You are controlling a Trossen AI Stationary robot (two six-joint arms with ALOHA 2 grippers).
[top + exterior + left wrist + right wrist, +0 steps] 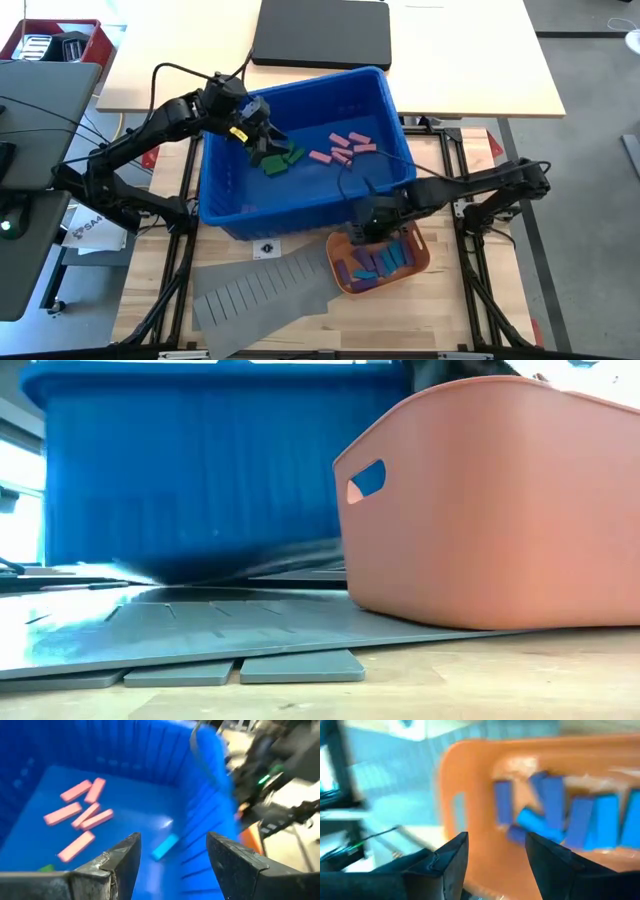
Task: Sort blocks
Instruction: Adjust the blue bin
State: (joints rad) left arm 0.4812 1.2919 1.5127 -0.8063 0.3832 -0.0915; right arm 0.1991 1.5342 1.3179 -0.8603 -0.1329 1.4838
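Pink blocks (344,147) lie flat, long axes slanting, in blue bin (300,200); left gripper (262,140) and right gripper (362,226) both released, empty

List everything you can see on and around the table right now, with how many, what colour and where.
Bin: one, blue, table centre.
Pink blocks: about six, loose in the bin.
Green blocks: a few, in the bin by the left hand.
Light blue block: one, on the bin floor.
Tray: one, orange, in front of the bin.
Blue blocks: several, in the tray.
Divider sheet: one, grey, slotted, beside the tray.
Left hand: open, above the bin.
Right hand: open, at the tray's edge.
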